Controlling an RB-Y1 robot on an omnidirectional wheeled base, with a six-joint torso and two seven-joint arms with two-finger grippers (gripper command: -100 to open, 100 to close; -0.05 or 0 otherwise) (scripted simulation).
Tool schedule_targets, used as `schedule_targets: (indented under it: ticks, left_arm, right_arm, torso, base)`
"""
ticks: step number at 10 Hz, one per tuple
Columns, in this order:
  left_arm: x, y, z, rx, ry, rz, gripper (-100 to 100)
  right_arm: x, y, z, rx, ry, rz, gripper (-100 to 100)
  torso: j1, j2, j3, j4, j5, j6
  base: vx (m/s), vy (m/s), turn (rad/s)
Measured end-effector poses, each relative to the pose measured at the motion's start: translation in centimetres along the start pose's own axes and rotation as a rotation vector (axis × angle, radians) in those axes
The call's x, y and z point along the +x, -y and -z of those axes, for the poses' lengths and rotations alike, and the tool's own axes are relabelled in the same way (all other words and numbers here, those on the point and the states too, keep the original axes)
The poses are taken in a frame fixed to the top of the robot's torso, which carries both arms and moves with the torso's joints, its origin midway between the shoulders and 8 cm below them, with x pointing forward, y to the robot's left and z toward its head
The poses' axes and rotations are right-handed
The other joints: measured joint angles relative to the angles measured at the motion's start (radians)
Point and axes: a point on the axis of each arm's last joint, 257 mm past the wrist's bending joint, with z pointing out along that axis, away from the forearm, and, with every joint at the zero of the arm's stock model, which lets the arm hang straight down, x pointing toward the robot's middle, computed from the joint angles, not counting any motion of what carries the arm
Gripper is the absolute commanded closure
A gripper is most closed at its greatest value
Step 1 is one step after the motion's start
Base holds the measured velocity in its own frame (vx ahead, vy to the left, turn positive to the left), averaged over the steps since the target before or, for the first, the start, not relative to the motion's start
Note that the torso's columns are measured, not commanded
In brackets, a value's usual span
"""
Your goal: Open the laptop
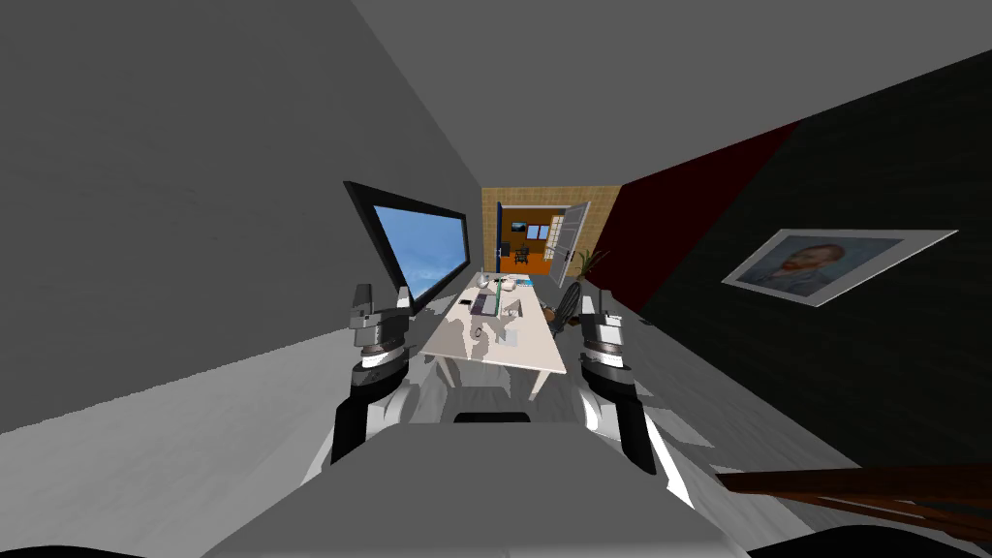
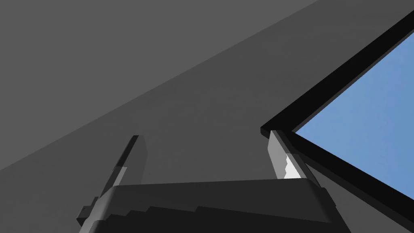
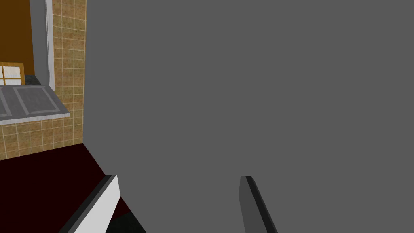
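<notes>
A long pale table stands ahead of me in the middle of the room. A flat dark grey slab lies on it toward the far half; it looks like the laptop, too small to tell how its lid stands. Small pale items lie around it. My left gripper is raised left of the table's near end, fingers open with nothing between them. My right gripper is raised to the right of the table's near end, also open and empty. Both are well short of the slab.
A window sits on the left wall beside the table. An open doorway is at the far end, with a plant and a dark round object right of the table. A wooden rail crosses near right.
</notes>
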Motion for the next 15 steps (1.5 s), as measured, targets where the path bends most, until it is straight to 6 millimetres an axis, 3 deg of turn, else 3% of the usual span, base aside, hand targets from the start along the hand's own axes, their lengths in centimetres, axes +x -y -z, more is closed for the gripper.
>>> schedule_targets:
  ticks: [2, 9, 10, 12, 15]
  left_arm:
    - [0.0, 0.0, 0.0, 0.000, 0.000, 0.000, 0]
    - [0.0, 0.0, 0.0, 0.000, 0.000, 0.000, 0]
    - [0.0, 0.0, 0.0, 0.000, 0.000, 0.000, -100]
    - [0.9, -1.2, 0.0, -0.021, -0.050, -0.009, -100]
    - [1.8, -4.0, -0.1, -0.060, -0.104, -0.026, -100]
  right_arm:
    - [0.0, 0.0, 0.0, 0.000, 0.000, 0.000, 0]
    - [0.0, 0.0, 0.0, 0.000, 0.000, 0.000, 0]
    - [0.0, 0.0, 0.0, 0.000, 0.000, 0.000, 0]
    - [0.0, 0.0, 0.0, 0.000, 0.000, 0.000, 0]
    - [0.0, 0.0, 0.0, 0.000, 0.000, 0.000, 0]
  torso:
    - [0.000, 0.104, -0.209, 0.105, 0.000, 0.000]
    - [0.000, 0.618, -1.234, 0.617, 0.000, 0.000]
    - [0.000, 0.691, -1.382, 0.691, 0.000, 0.000]
    - [0.000, 0.734, -1.471, 0.734, 0.000, 0.000]
    - [0.000, 0.738, -1.476, 0.738, 0.000, 0.000]
  base:
    - [0.000, 0.000, 0.000]
    - [0.000, 0.000, 0.000]
    - [0.009, -0.003, -0.036]
    - [0.007, -0.004, -0.036]
    - [0.009, -0.006, -0.045]
